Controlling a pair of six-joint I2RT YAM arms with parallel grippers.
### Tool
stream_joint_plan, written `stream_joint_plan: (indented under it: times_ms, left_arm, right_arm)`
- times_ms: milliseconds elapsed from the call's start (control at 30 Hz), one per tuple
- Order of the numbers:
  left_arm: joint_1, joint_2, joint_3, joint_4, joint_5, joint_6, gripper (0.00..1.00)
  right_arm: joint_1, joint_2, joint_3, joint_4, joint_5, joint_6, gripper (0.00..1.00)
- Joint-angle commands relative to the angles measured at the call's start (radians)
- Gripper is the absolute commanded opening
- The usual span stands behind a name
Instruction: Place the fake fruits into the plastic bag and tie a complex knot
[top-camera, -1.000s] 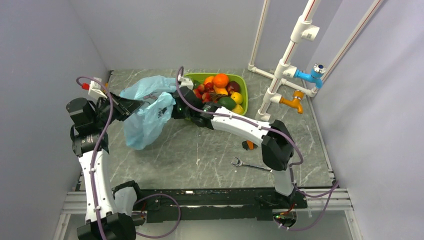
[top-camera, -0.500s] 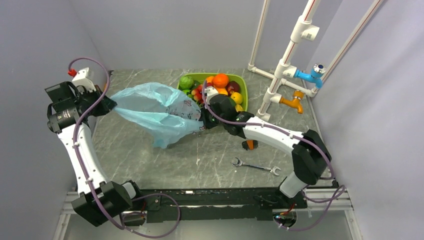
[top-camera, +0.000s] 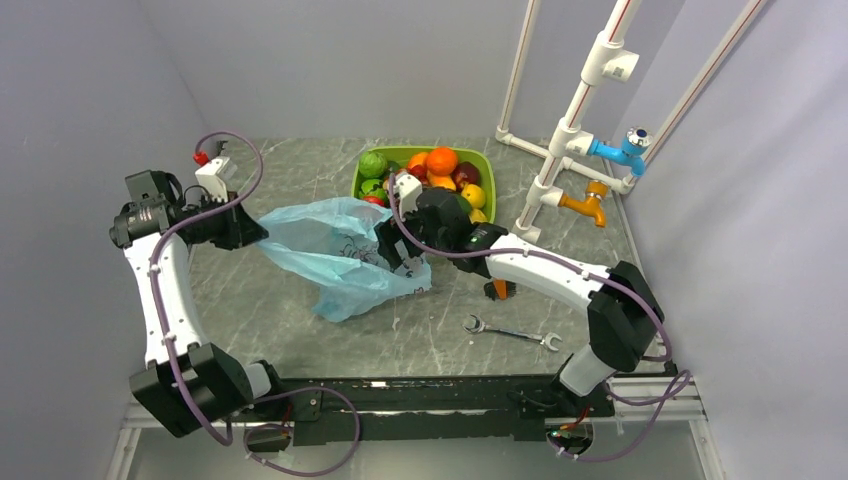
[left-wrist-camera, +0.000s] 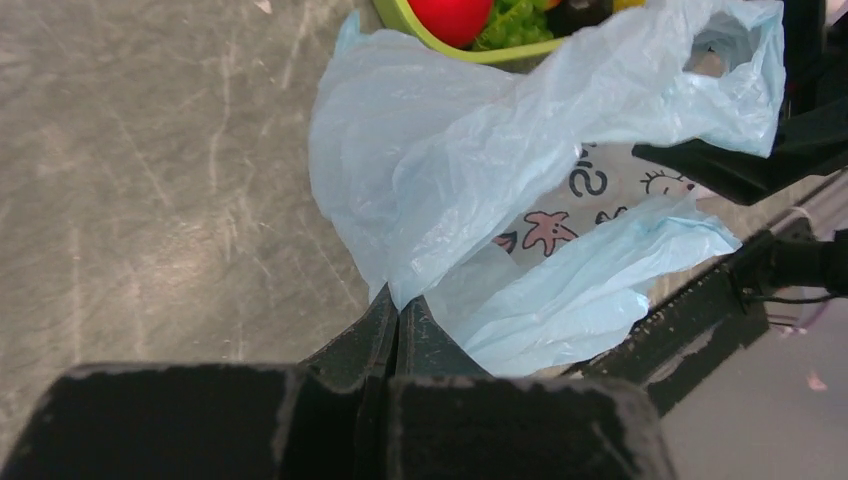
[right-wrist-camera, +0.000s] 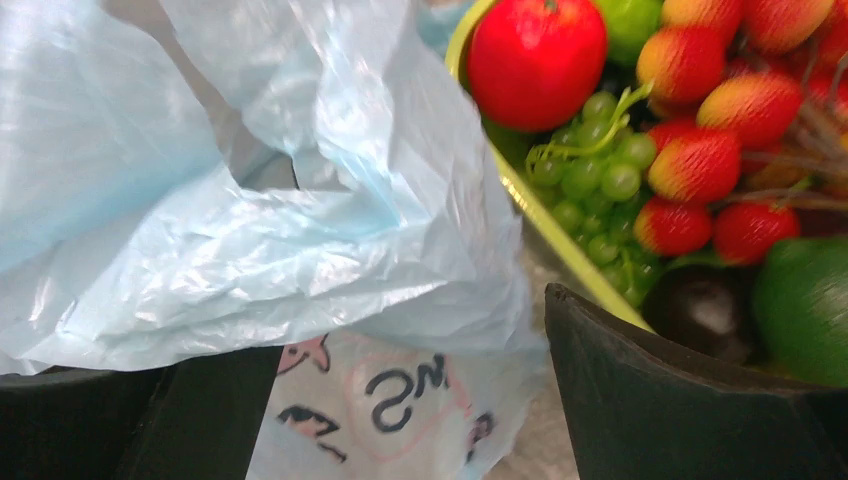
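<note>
Left gripper (top-camera: 245, 228) is pinching shut on the plastic bag (top-camera: 335, 255) at its end farthest from the tray (top-camera: 489, 172). Right gripper (top-camera: 398, 262) is gaping open at the tray-side end. The bag's long axis is running straight away from the tray. Fake fruits (top-camera: 442, 160) are sitting in the tray, nearer the right arm. Versus earlier, the right jaws have let go and the bag is sagging.

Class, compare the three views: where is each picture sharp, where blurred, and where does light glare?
Top view: evenly lit and sharp. Left wrist view: the print on the bag is crisp; the left tool, close up, looks dark and soft. Right wrist view: the fruits are slightly blurred; sheen glints on the bag.
</note>
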Motion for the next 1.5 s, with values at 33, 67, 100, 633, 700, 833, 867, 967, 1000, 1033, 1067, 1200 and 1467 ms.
stream_joint_plan:
  times_ms: [33, 67, 100, 633, 700, 833, 867, 967, 1000, 1033, 1067, 1200, 1467]
  left_arm:
    - [-0.009, 0.071, 0.017, -0.114, 0.064, 0.159, 0.0]
    - [-0.01, 0.084, 0.026, -0.134, 0.06, 0.186, 0.0]
    - [-0.01, 0.099, 0.034, -0.149, 0.053, 0.204, 0.0]
    - [-0.011, 0.025, 0.052, -0.089, 0.162, 0.508, 0.99]
    - [-0.035, -0.072, -0.011, 0.084, 0.162, 0.444, 0.99]
    - [-0.141, -0.142, -0.07, 0.266, 0.084, 0.442, 0.99]
    - [-0.177, -0.14, -0.061, 0.259, 0.065, 0.46, 0.99]
    - [-0.215, -0.118, -0.018, 0.239, 0.073, 0.458, 0.99]
    - [-0.221, -0.108, -0.006, 0.24, 0.079, 0.44, 0.99]
    - [-0.228, -0.098, 0.008, 0.242, 0.084, 0.423, 0.99]
    - [-0.234, -0.088, 0.018, 0.237, 0.094, 0.416, 0.99]
    - [-0.269, -0.05, 0.019, 0.238, 0.065, 0.437, 0.95]
    - [-0.21, 0.083, 0.08, 0.056, 0.149, 0.318, 0.1]
  right_arm:
    - [0.003, 0.015, 0.112, 0.137, 0.046, -0.174, 1.0]
    - [0.004, 0.037, 0.135, 0.139, 0.046, -0.201, 1.0]
    - [0.003, 0.053, 0.151, 0.15, 0.042, -0.231, 1.0]
    - [-0.044, 0.216, 0.486, -0.016, -0.657, -0.259, 0.0]
    - [-0.043, 0.242, 0.552, -0.051, -0.727, -0.232, 0.0]
    - [-0.028, 0.299, 0.647, -0.119, -0.747, -0.2, 0.0]
    - [-0.025, 0.312, 0.663, -0.136, -0.745, -0.208, 0.0]
    - [-0.012, 0.324, 0.69, -0.179, -0.729, -0.244, 0.0]
    - [-0.009, 0.328, 0.702, -0.197, -0.728, -0.257, 0.0]
    - [-0.003, 0.333, 0.715, -0.214, -0.728, -0.269, 0.0]
    - [0.0, 0.336, 0.723, -0.225, -0.73, -0.276, 0.0]
    - [0.004, 0.342, 0.737, -0.231, -0.758, -0.274, 0.0]
    - [-0.039, 0.306, 0.731, -0.27, -0.693, -0.261, 0.49]
